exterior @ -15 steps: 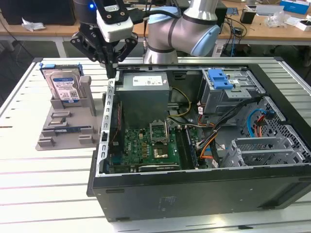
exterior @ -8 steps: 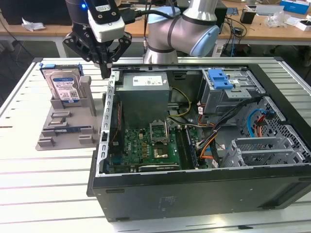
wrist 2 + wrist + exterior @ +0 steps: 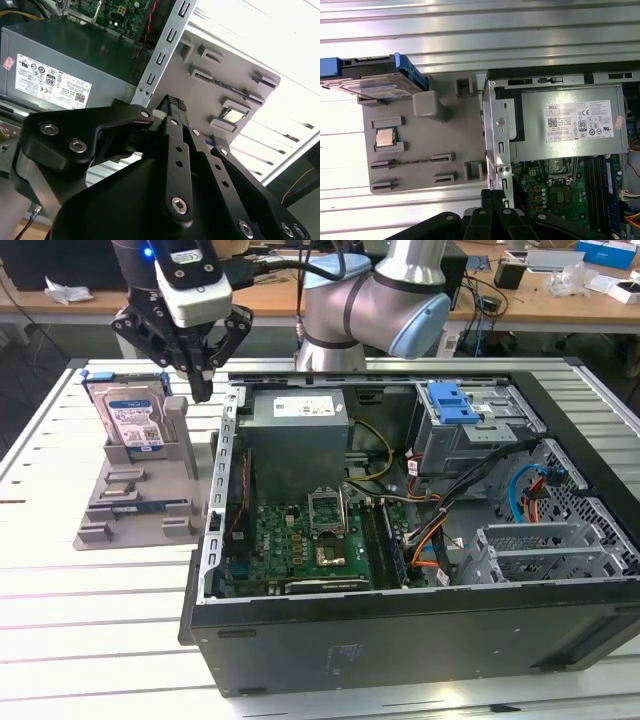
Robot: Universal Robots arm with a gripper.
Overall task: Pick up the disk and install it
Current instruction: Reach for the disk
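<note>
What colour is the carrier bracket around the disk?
Blue. The carrier bracket frames the silver disk, shown best in the first wrist view.

The exterior view looks down over the tabletop [image 3: 40, 570] into the open computer case [image 3: 400, 640]. Both wrist views peer past the claw [image 3: 495, 197] [image 3: 172, 102] from close above, sharing the power supply [image 3: 570, 125] [image 3: 60, 65] and grey holder [image 3: 420, 165] [image 3: 210, 85].

Open computer case [image 3: 400, 640], grey fixture [image 3: 150, 522]
</note>
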